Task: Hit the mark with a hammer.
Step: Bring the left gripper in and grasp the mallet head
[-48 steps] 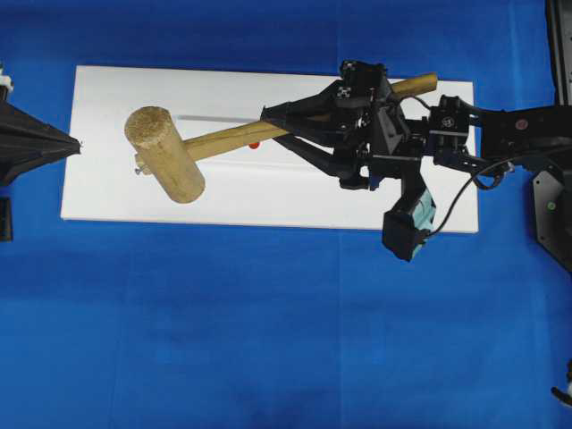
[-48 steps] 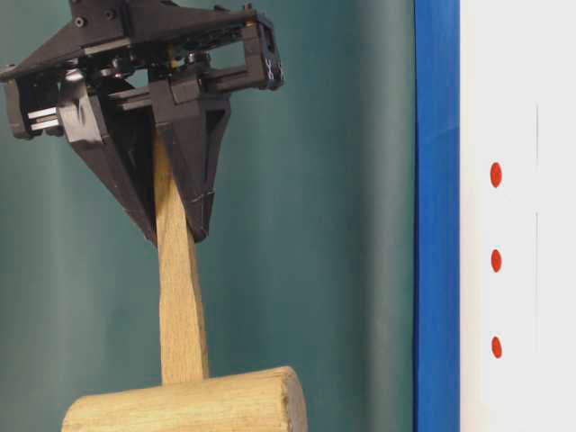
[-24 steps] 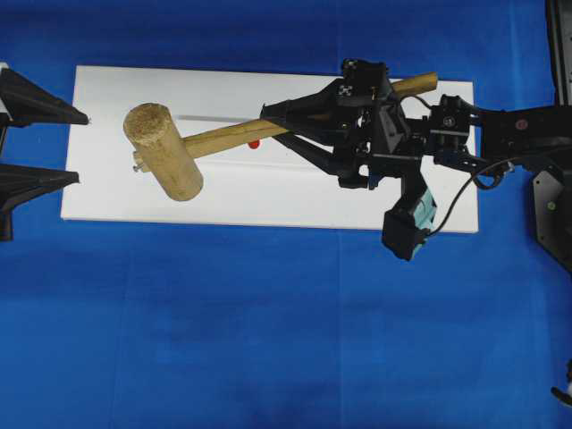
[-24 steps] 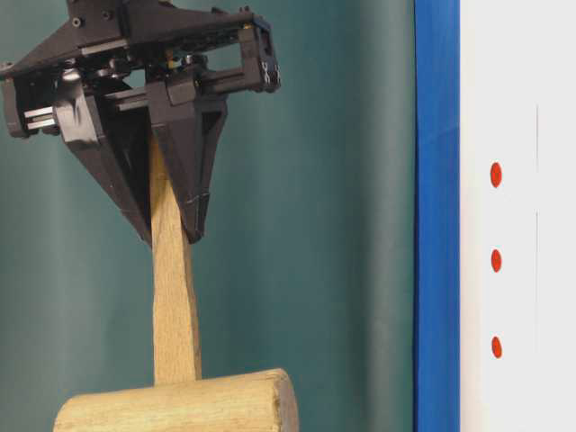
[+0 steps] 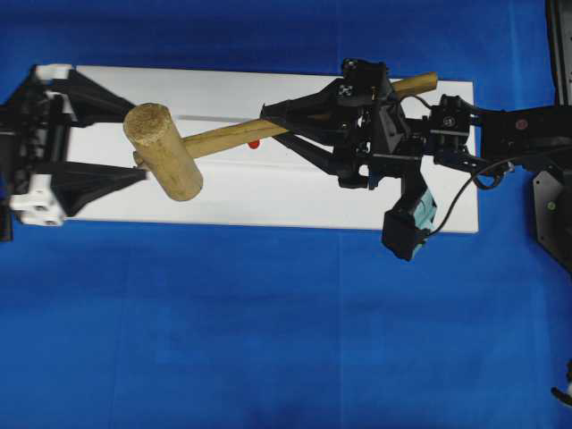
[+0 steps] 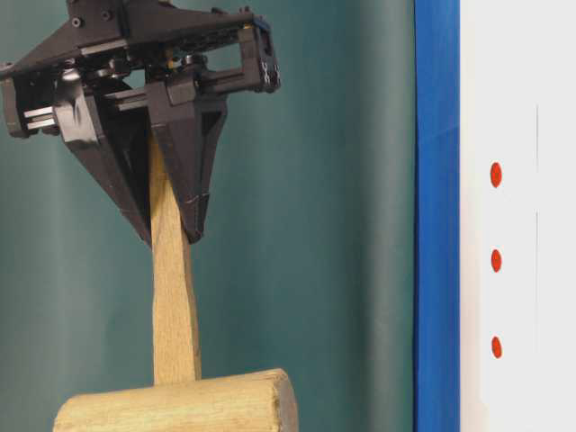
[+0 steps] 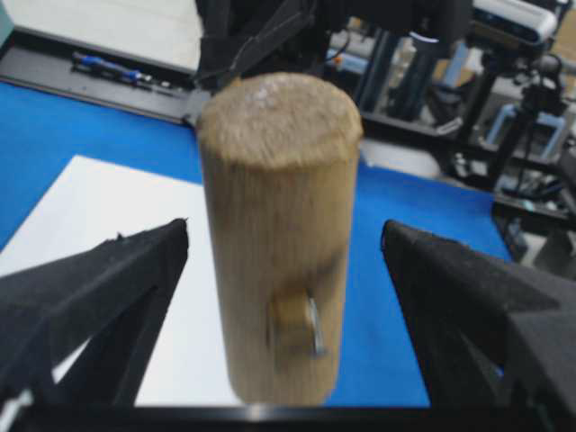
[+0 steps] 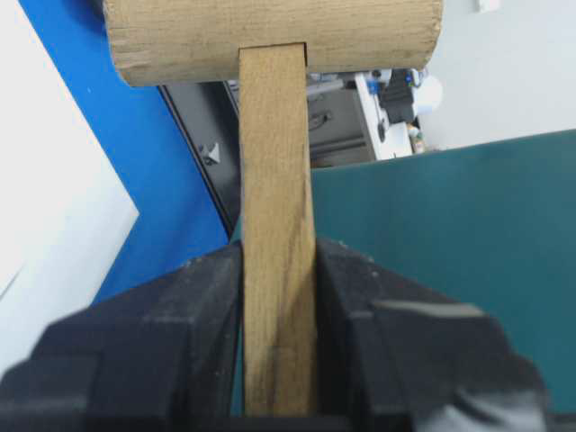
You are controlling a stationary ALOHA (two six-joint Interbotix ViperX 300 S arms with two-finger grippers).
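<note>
Overhead view: we see right gripper [image 5: 268,125] clenched on hammer [image 5: 170,152] handle, mallet head held above left end of white board [image 5: 268,201]. Left gripper [image 5: 134,138] spread wide, one finger each side of head, not touching. Red mark [image 5: 255,144] peeks from under handle, mid-board. Table-level view: we see three red dots in row, mark [image 6: 496,261] in middle.

place: robotics lab | evidence: blue-covered table [image 5: 268,340]; camera rigs on stands [image 7: 531,90]; teal backdrop [image 6: 324,225]
</note>
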